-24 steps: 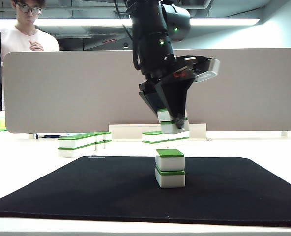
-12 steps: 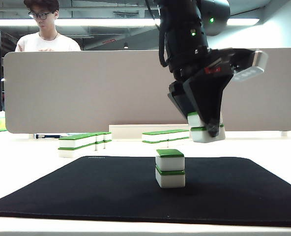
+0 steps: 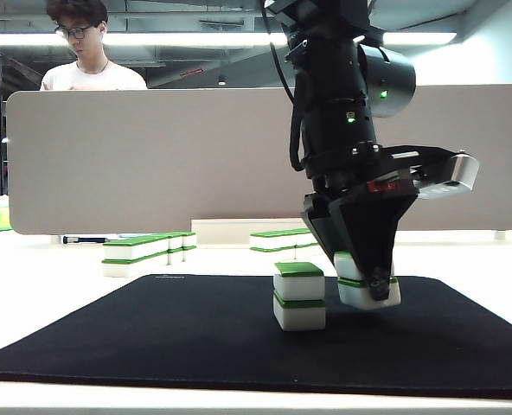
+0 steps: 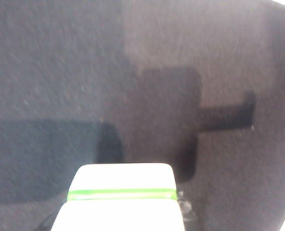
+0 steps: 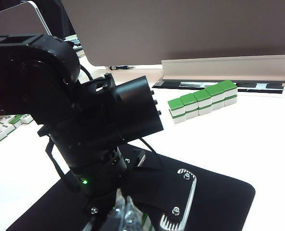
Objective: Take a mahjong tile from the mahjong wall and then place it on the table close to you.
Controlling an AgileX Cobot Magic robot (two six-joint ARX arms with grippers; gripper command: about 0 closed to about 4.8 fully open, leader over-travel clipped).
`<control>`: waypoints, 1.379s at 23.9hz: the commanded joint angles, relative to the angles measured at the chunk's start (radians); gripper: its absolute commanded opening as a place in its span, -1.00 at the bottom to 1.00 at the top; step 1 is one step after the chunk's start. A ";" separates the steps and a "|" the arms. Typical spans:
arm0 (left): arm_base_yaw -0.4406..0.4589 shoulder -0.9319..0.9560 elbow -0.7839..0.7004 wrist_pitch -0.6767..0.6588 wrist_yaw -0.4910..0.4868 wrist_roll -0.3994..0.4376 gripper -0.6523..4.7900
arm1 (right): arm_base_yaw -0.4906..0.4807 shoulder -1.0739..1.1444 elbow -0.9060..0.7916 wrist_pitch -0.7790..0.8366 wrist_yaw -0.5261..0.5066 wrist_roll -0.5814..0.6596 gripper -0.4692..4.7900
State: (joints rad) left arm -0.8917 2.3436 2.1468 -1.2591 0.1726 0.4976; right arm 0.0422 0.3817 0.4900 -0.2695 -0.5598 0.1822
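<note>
Exterior view: left end effector (image 3: 373, 281) grips a stacked pair of mahjong tiles (image 3: 368, 291) just beside the tile stack (image 3: 299, 296); only setting it down on the mat (image 3: 152, 337) remains. Right end effector unseen.

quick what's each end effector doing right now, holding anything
Left end effector: closed on a stacked pair of mahjong tiles, low over the black mat, beside the tile stack.
Right end effector: not in view.

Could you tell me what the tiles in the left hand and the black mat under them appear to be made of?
The tiles in the left hand look like hard, smooth plastic or resin: glossy white bodies with a green layer and rounded edges. The mat looks like soft fabric-faced rubber or foam: matte, finely textured in the left wrist view, with rounded corners.
</note>
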 commanded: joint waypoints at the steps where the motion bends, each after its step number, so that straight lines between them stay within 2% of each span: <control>1: -0.006 0.005 0.005 0.031 0.005 0.000 -0.24 | 0.002 -0.002 0.005 0.012 0.003 -0.002 -0.83; 14: -0.018 0.024 0.005 0.034 0.004 -0.001 -0.20 | 0.002 -0.002 0.005 0.012 0.003 -0.002 -0.83; 16: -0.019 0.029 0.005 0.034 0.004 -0.002 -0.18 | 0.002 -0.002 0.005 0.012 0.003 -0.002 -0.83; 18: -0.027 0.031 0.005 0.039 -0.002 -0.001 -0.05 | 0.002 -0.002 0.005 0.012 0.003 -0.002 -0.83; 21: -0.027 0.031 0.005 0.033 -0.004 -0.001 -0.05 | 0.002 -0.002 0.005 0.012 0.003 -0.002 -0.83; 23: -0.027 0.031 0.005 0.031 -0.004 -0.001 0.19 | 0.002 -0.002 0.005 0.012 0.003 -0.002 -0.83; 24: -0.027 0.031 0.005 0.030 -0.019 -0.002 0.39 | 0.002 -0.002 0.005 0.012 0.003 -0.002 -0.83; 27: -0.030 0.031 0.005 0.022 -0.041 -0.001 0.40 | 0.002 -0.002 0.005 0.012 0.003 -0.002 -0.83; 28: -0.030 0.031 0.005 0.018 -0.041 -0.003 0.46 | 0.002 -0.002 0.005 0.012 0.003 -0.002 -0.83; 29: -0.030 0.029 0.005 0.013 -0.041 -0.010 0.62 | 0.002 -0.002 0.005 0.012 0.003 -0.002 -0.83; 33: -0.030 0.017 0.008 -0.026 -0.038 -0.027 0.65 | 0.002 -0.002 0.005 0.012 0.004 -0.002 -0.83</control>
State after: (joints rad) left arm -0.9188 2.3749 2.1540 -1.2705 0.1303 0.4759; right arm 0.0425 0.3817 0.4896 -0.2699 -0.5598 0.1822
